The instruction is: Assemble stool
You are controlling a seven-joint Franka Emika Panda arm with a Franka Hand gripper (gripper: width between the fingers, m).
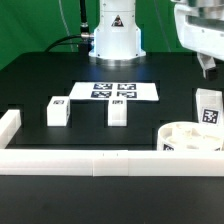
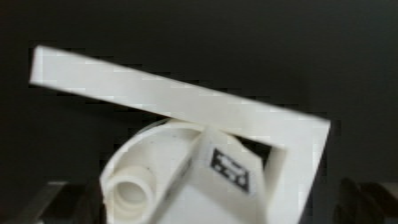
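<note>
Right off, the gripper [image 1: 207, 68] is cropped at the exterior view's upper right, and its white body and dark tips show there. The wrist view is blurry, but two fingers [image 2: 54, 198] sit at opposite edges of the frame. We read the jaws as spread wide with nothing between them.

The round seat [image 1: 192, 140] lies in the near corner on the exterior view's right. It is cut by the frame edge and sits against the front rail [image 1: 90, 160]. We count one seat.

We count three clear legs. The first leg [image 1: 57, 110] and the second leg [image 1: 118, 108] lie apart, just in front of the marker board [image 1: 115, 90]. The third leg [image 1: 210, 108] stands upright just behind the seat. A tagged piece [image 1: 167, 148] touches the seat's rim; we cannot tell if it is a fourth leg or part of the seat.

We count two rails in the exterior view, the front one and the side rail [image 1: 8, 125]. The wrist view shows a rail corner [image 2: 302, 125] beside the seat. The robot base [image 1: 115, 35] is cropped at the top.
</note>
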